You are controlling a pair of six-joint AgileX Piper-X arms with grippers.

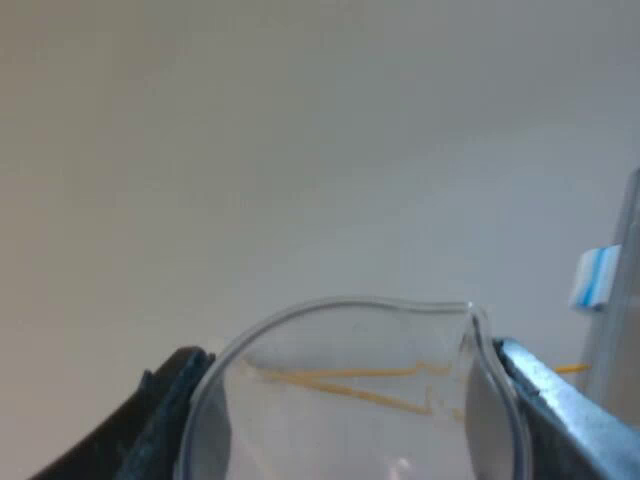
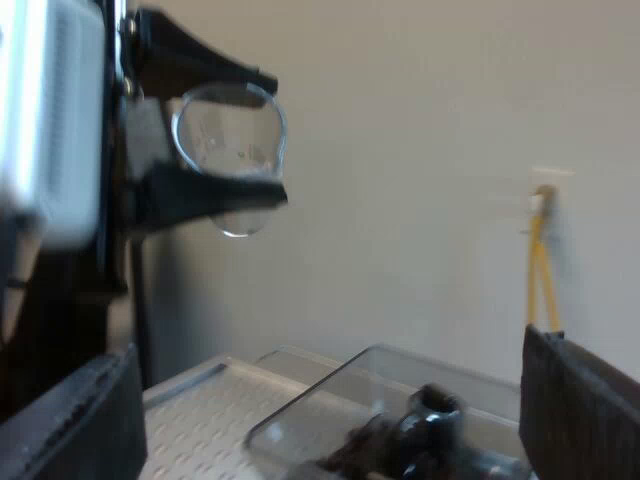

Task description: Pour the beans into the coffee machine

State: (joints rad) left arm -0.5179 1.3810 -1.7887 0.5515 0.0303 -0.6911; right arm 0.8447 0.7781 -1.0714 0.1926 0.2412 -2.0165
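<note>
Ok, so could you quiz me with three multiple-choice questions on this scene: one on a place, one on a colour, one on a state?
1. Where is the clear, spouted measuring glass?
A. standing inside the hopper
B. in the left gripper, higher than the machine's clear plastic bean hopper
C. in the right gripper

2. What colour are the hopper's contents?
A. white
B. blue
C. dark

3. How is the right gripper?
A. open, holding nothing
B. shut on the glass
C. shut on a mug

Answers:
1 B: black fingers press the glass from both sides, up above the hopper.
2 C: a dark heap lies behind the clear wall.
3 A: its fingers stand wide apart over the hopper.
</note>
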